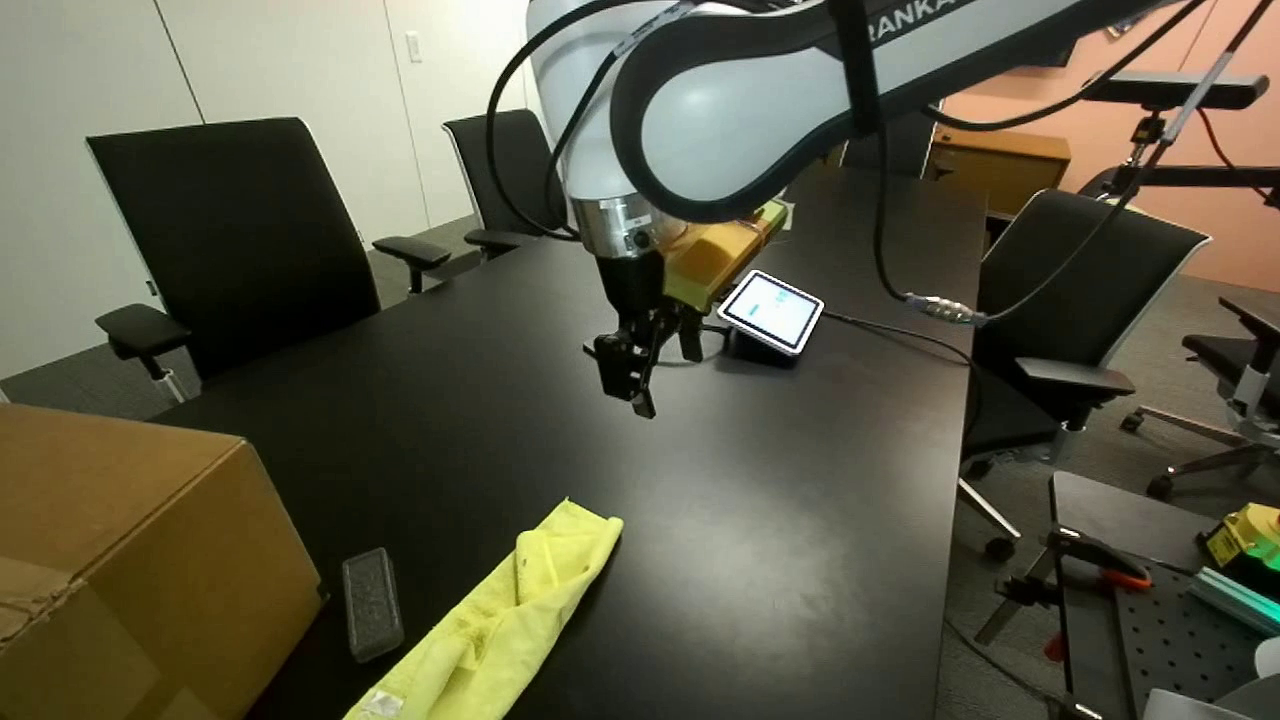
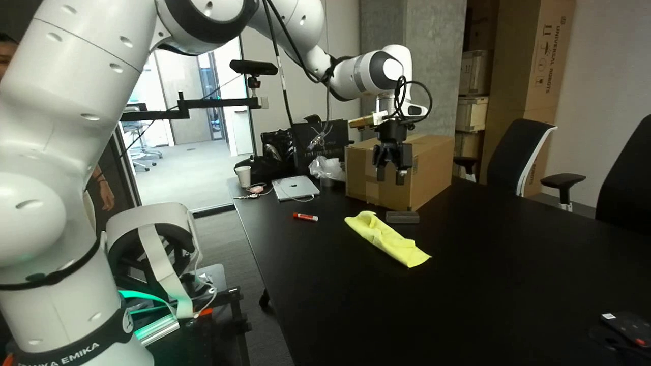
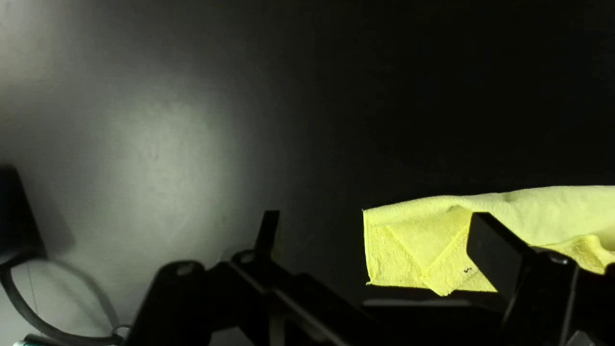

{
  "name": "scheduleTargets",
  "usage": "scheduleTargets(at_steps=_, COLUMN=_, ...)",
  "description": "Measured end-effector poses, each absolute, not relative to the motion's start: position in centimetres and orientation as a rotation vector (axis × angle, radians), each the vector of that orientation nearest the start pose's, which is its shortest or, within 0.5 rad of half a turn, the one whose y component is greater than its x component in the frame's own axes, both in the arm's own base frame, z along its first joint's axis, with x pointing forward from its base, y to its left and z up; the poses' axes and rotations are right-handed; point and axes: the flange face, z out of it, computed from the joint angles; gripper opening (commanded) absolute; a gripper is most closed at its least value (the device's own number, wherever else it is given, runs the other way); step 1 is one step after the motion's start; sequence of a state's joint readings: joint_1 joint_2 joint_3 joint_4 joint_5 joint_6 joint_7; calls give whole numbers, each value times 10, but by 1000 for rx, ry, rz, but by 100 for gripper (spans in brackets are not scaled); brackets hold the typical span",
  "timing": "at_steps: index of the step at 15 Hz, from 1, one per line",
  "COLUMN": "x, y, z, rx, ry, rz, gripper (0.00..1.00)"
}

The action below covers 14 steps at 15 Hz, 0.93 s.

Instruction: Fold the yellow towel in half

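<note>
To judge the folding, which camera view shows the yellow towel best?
An exterior view: the yellow towel shows whole, uncovered. Elsewhere, an exterior view crops the towel at the bottom; the wrist view crops it, the claw hiding part.

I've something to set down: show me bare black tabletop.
Free: the black tabletop between the yellow cloth towel and white-framed tablet, though the black gripper hangs above. Crowded: between towel and brown cardboard box, where a dark rectangular block lies.

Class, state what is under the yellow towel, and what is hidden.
The yellow towel rests on the black table, which shows around it. The patch beneath is covered; whether anything else lies there cannot be told.
</note>
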<state>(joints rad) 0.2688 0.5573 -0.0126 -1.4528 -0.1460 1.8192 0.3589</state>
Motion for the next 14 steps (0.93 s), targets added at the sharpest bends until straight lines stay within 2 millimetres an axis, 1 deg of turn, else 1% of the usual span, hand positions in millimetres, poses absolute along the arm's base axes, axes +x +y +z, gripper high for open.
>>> scheduleTargets(at_steps=3, x=642, y=149, z=353, rx=-3302, ry=113, rz=243, gripper=100)
scheduleTargets(at_steps=6, x=613, y=128, z=355, rx=-3297, ry=143, rz=259, gripper=100)
scheduleTargets(at_steps=11, x=558, y=78, z=350, rx=-3289, ry=220, rz=287, gripper=100)
scheduleTargets(at_steps=14, x=521, y=46, z=345, rx=-3291, ry=231, rz=280, gripper=100)
